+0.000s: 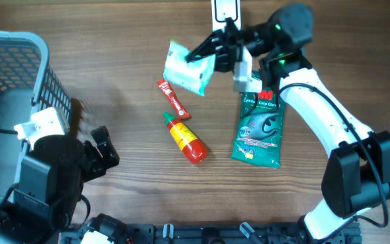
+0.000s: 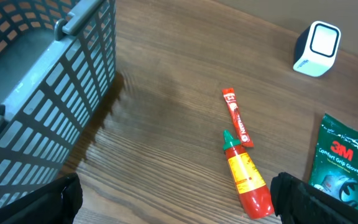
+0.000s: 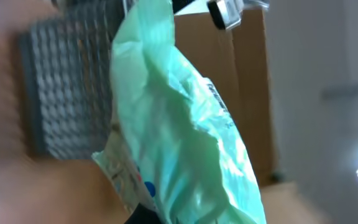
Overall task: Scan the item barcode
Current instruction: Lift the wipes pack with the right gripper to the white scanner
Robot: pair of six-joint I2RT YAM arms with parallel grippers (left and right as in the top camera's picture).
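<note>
The item, a crinkled pale green and white packet (image 1: 188,68), hangs above the table at the back centre. My right gripper (image 1: 198,55) is shut on its upper edge. Just behind it stands the white barcode scanner (image 1: 225,10), which the left wrist view shows as a small white box on a dark base (image 2: 317,48). The right wrist view is blurred and filled by the packet (image 3: 179,124), which hides the fingers. My left gripper (image 1: 105,154) is held high at the front left beside the basket. It is open (image 2: 179,202), with only bare wood between its fingers (image 2: 306,199).
A grey mesh basket (image 1: 19,54) fills the left side (image 2: 42,74). On the table lie a red sachet stick (image 1: 173,99), a red and yellow sauce bottle (image 1: 185,139) and a green 3M gloves pack (image 1: 259,129) under the right arm.
</note>
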